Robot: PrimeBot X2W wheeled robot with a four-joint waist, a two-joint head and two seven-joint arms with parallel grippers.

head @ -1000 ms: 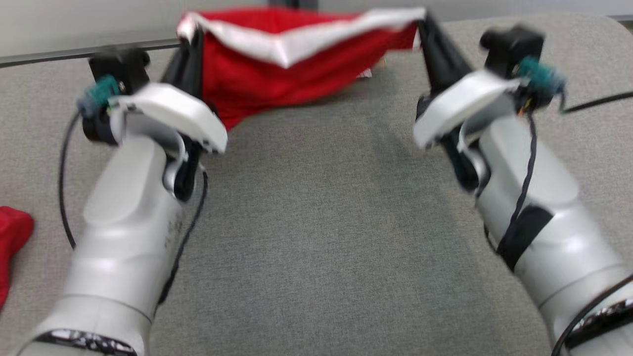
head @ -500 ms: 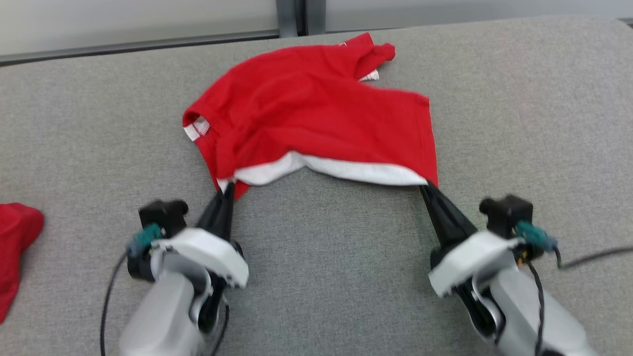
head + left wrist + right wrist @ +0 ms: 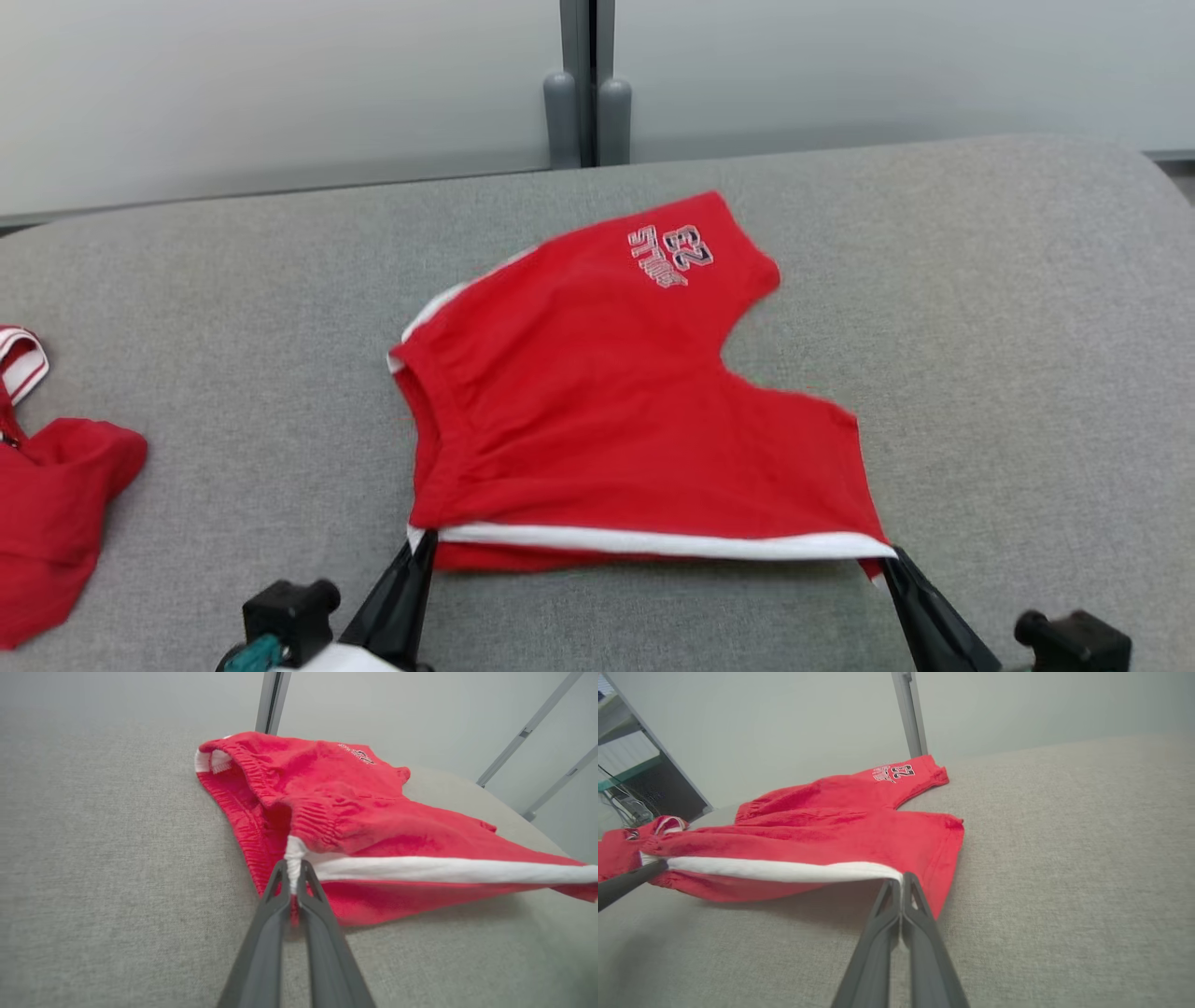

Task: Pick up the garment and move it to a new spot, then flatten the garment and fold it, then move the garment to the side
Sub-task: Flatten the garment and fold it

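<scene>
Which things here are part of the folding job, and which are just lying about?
In the job: red shorts, gripped at the white-striped edge by left hand and right hand.
Lying about: second red garment, far left; grey post behind.

You will find the garment (image 3: 597,411) to be soft red cloth, matt, with a gathered waistband and a smooth white band. The bench (image 3: 980,327) carries a grey woven cover, matt and slightly coarse. The left claw (image 3: 293,870) and right claw (image 3: 901,881) look like dark, smooth, semi-matt plastic. The wall panel (image 3: 280,84) is smooth and pale.
</scene>
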